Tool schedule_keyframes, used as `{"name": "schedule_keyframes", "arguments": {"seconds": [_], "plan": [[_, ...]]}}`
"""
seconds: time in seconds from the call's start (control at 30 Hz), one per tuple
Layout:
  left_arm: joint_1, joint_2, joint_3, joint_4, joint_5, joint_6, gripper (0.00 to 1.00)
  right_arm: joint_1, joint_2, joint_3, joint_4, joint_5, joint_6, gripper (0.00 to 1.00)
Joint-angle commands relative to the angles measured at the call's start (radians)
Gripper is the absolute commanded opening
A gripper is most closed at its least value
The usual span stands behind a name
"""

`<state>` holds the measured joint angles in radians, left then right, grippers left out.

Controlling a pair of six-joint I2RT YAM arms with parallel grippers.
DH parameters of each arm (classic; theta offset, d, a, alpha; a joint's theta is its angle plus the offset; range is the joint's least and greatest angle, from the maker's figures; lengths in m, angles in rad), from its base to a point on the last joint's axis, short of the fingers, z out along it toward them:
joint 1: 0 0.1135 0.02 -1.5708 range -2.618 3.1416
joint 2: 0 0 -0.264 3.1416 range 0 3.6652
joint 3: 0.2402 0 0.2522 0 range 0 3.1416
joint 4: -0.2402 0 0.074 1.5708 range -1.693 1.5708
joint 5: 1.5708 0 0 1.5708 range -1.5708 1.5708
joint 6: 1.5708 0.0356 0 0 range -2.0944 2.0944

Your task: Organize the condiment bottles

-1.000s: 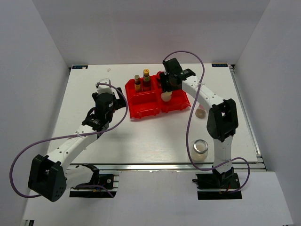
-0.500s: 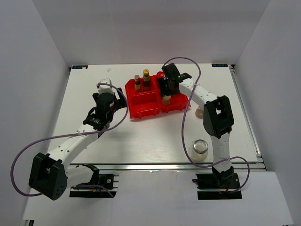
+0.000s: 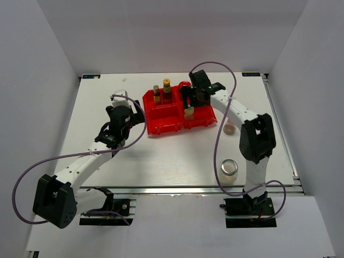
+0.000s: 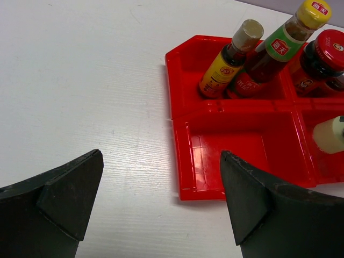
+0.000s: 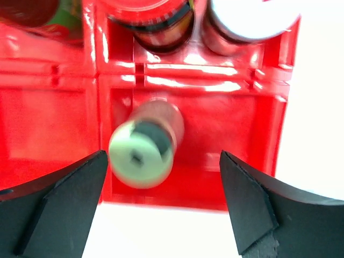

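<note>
My right gripper [image 5: 163, 161] stands open over the front right compartment of the red tray [image 3: 164, 128]. A pale shaker with a cream cap [image 5: 141, 153] stands free between the fingers, blurred and leaning left. Behind it in the back right compartment are a red-lidded dark jar [image 5: 161, 16] and a pale-lidded jar [image 5: 247, 21]. Two slim dark sauce bottles [image 4: 236, 54] [image 4: 293, 35] stand in the back left compartment. My left gripper [image 4: 161, 158] is open and holds nothing, high over the table at the tray's front left corner.
A glass jar [image 3: 229, 168] stands on the table near the right arm's base. A small pale shaker [image 3: 229, 129] lies on the table right of the tray. The tray's front left compartment [image 4: 242, 145] holds nothing.
My right gripper has opened and let go of the cream-capped shaker, which now rests in the tray's front right compartment. The left arm has not moved.
</note>
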<state>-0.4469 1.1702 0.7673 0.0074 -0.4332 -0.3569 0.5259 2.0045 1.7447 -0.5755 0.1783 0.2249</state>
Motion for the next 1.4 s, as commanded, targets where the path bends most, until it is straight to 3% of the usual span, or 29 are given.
{"name": "schedule_keyframes", "arguments": {"seconds": [0.0,0.3,0.5,1.07,1.27,1.37], "plan": [[0.005,-0.033,0.007,0.008,0.017,0.004,0.98,-0.007,-0.162,-0.068,0.04,0.043,-0.001,0.89],[0.005,-0.047,0.006,0.002,0.019,0.001,0.98,-0.174,-0.464,-0.396,0.051,0.098,0.05,0.89],[0.005,-0.046,0.007,0.003,0.03,-0.001,0.98,-0.312,-0.549,-0.548,0.06,0.09,0.067,0.89],[0.005,-0.035,0.013,0.0,0.021,-0.001,0.98,-0.374,-0.395,-0.531,0.14,0.021,0.044,0.89],[0.005,-0.029,0.012,0.003,0.016,-0.001,0.98,-0.374,-0.375,-0.539,0.137,0.059,0.057,0.78],[0.005,-0.021,0.018,0.002,0.017,-0.001,0.98,-0.372,-0.374,-0.542,0.141,0.073,0.057,0.62]]}}
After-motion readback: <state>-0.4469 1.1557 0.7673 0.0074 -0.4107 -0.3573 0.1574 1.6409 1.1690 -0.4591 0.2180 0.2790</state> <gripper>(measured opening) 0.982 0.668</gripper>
